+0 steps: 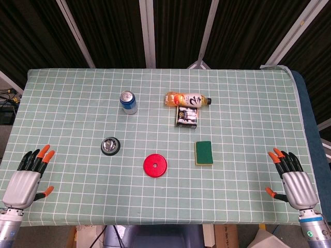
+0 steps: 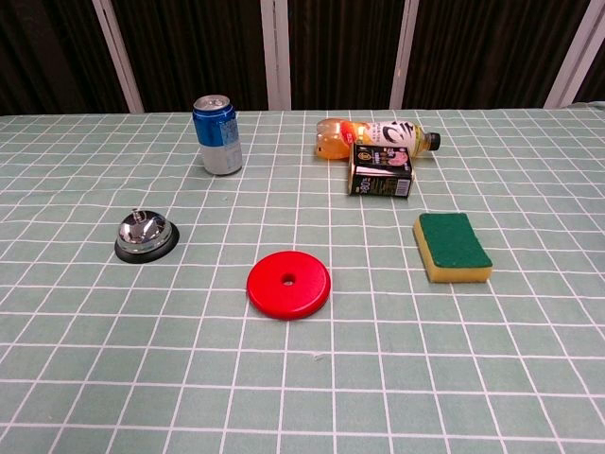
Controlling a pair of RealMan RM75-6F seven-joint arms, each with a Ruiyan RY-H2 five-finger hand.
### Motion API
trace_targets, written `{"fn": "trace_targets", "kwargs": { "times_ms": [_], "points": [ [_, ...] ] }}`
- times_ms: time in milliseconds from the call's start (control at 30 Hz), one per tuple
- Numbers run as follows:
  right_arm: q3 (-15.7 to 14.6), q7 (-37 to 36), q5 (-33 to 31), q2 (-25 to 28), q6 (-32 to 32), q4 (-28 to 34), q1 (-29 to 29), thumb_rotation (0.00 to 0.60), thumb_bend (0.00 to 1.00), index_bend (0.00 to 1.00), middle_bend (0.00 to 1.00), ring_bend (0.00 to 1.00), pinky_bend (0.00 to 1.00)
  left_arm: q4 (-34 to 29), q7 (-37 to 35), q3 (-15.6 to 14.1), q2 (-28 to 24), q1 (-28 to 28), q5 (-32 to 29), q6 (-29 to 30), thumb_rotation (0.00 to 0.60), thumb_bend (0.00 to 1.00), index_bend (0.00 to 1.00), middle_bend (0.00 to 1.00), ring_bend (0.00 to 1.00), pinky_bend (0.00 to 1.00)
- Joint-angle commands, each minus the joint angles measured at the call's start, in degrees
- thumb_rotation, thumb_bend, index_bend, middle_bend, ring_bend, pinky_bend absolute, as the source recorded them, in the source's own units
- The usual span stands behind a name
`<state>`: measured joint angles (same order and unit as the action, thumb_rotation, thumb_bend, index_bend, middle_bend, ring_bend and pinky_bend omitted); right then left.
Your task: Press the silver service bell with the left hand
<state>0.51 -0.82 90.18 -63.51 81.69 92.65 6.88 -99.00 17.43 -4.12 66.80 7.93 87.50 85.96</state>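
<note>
The left robot hand (image 1: pixel 23 183), empty with fingers extended, could overshoot the small domed silver service bell (image 1: pixel 110 145) at its two o'clock and merely nudge it.

silver left hand (image 1: pixel 23 183) (black fingers, orange tips).

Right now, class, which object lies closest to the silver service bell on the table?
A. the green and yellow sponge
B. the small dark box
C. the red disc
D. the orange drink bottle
C: in the chest view the red disc sits just to the right of and slightly nearer the camera than the service bell, while the sponge, bottle and box all lie farther off.
</note>
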Motion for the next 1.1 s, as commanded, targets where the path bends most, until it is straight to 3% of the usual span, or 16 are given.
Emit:
{"fn": "trace_targets", "kwargs": {
  "times_ms": [33,400,633,733,867,967,1100],
  "points": [
    [0.0,0.0,0.1,0.0,0.0,0.0,0.0,0.6,0.22,0.0,0.0,0.0,0.0,0.0,0.0,0.1,0.0,-0.1,-0.1,-0.3,0.6,0.12,0.0,0.0,0.0,0.0],
    [0.0,0.2,-0.1,-0.1,-0.2,0.2,0.1,0.6,0.22,0.0,0.0,0.0,0.0,-0.3,0.5,0.3,-0.1,1.0,-0.4,-3.8,0.6,0.14,0.0,0.0,0.0,0.0],
    [0.0,0.1,-0.2,0.0,-0.2,0.3,0.0,0.6,0.22,0.0,0.0,0.0,0.0,-1.0,5.3,2.5,-0.6,6.0,-1.9,-11.1,0.6,0.15,0.0,0.0,0.0,0.0],
    [0.1,0.0,-0.3,0.0,-0.3,0.2,0.1,0.6,0.22,0.0,0.0,0.0,0.0,-2.4,8.9,4.5,-0.9,9.2,-5.5,-16.1,0.6,0.16,0.0,0.0,0.0,0.0],
    [0.2,-0.3,-0.5,0.1,-0.4,0.2,0.1,0.6,0.22,0.0,0.0,0.0,0.0,-4.1,13.8,7.7,-0.1,13.8,-13.6,-22.9,0.6,0.32,0.0,0.0,0.0,0.0],
    [0.0,-0.3,-0.3,0.1,-0.3,0.2,0.1,0.6,0.22,0.0,0.0,0.0,0.0,-3.7,18.5,9.9,1.9,17.3,-19.1,-26.0,0.6,0.43,0.0,0.0,0.0,0.0],
    [0.0,-0.6,-0.3,0.2,-0.4,0.2,0.1,0.6,0.22,0.0,0.0,0.0,0.0,-2.7,23.8,11.2,5.2,20.8,-24.8,-27.8,0.6,0.46,0.0,0.0,0.0,0.0]
  ]
}}
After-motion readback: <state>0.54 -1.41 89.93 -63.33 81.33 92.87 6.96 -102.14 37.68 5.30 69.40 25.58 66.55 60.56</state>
